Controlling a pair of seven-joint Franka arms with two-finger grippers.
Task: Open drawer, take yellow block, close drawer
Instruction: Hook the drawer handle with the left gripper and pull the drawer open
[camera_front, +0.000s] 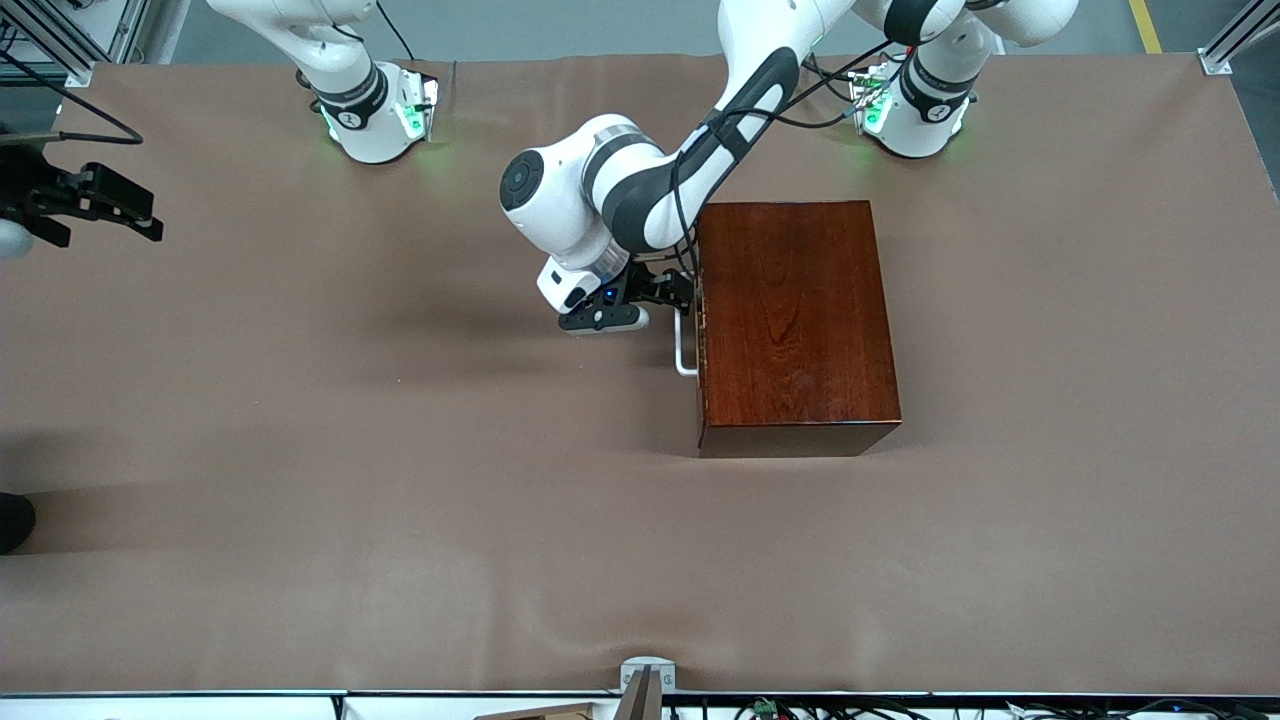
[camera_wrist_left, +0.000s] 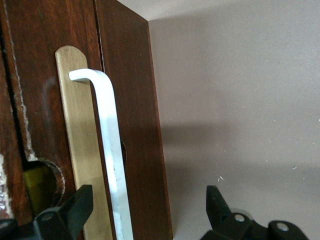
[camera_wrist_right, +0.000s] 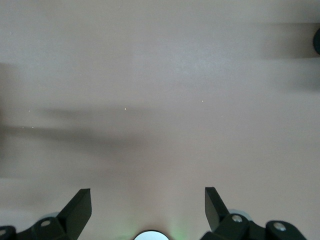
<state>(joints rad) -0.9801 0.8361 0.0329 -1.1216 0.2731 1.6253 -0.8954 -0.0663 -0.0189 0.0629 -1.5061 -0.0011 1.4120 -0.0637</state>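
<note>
Left gripper (camera_wrist_left: 145, 210) sits spread wide at the drawer (camera_front: 703, 330) front, the white handle (camera_wrist_left: 111, 150) between its fingers ready for a pull; drawer shut, yellow block glimpsed through the hole in its front; right gripper (camera_wrist_right: 148, 207), also spread, waits over bare table (camera_front: 400, 500).

The drawer (camera_front: 703, 330) is shut, so its inside is mostly hidden, but the yellow block shows through the hole in its front. The left arm covers part of the handle (camera_front: 682, 352). The right gripper (camera_front: 95, 205) is half cut off at the picture's left edge.
</note>
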